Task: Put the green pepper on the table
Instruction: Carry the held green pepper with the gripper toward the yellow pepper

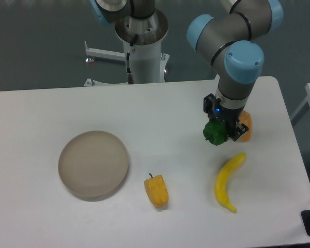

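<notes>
Gripper (223, 130) of the single arm clamped on the green pepper (214, 133), fingers closed against its sides, at the right half of the white counter (160, 108). The pepper hangs well above the surface. Directly behind it lies an orange wedge-shaped piece (246, 125), partly hidden by the gripper, with a banana (228, 182) nearby toward the front edge. A yellow pepper (156, 190) and a round beige plate (94, 164) sit well apart to the left. Judged from this, the set-down is not under way yet: when it comes, the sound course is to lower straight until the lumpy fruit bears on the counter, open the fingers only then so it does not roll, and lift away vertically, keeping clear of the orange piece behind
</notes>
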Controlling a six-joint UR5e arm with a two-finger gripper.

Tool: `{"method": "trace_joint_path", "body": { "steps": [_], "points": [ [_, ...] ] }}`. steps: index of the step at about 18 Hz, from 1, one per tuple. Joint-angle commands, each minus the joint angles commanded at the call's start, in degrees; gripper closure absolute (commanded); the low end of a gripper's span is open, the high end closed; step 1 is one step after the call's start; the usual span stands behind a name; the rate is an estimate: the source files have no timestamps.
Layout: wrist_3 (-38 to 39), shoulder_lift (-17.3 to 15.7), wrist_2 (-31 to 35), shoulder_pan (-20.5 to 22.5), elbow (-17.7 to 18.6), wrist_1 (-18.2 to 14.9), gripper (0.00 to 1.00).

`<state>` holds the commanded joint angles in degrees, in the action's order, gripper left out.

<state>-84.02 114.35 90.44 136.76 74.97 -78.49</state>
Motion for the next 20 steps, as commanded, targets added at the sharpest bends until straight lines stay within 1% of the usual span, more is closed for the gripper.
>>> {"method": "trace_joint_path", "body": {
  "steps": [5, 6, 9, 11, 12, 13, 15, 16, 17, 18, 20],
  "points": [
    [1.2, 0.0, -1.3, -0.3, 0.7, -0.1, 0.96],
    [2.3, -0.1, -3.0, -0.4, 1.4, -0.1, 0.96],
    [3.0, -0.2, -3.7, -1.1, 3.9, 0.0, 0.95],
    [8.9, -0.3, -5.5, -2.9, 6.2, 0.7, 0.96],
    [9.7, 0.0, -5.5, -3.6, 6.5, 1.9, 0.96],
    [10.5, 0.0, -5.6, -4.6, 7.5, 3.1, 0.96],
    [13.3, 0.0, -5.5, -6.1, 10.6, 5.3, 0.96],
    [14.6, 0.3, -5.4, -6.9, 12.5, 8.4, 0.96],
    [15.0, 0.6, -5.1, -7.6, 13.6, 10.8, 0.96],
    [15.2, 0.7, -5.0, -7.8, 14.8, 12.4, 0.96],
    [15.1, 1.4, -4.9, -8.2, 15.6, 13.4, 0.95]
  ]
}}
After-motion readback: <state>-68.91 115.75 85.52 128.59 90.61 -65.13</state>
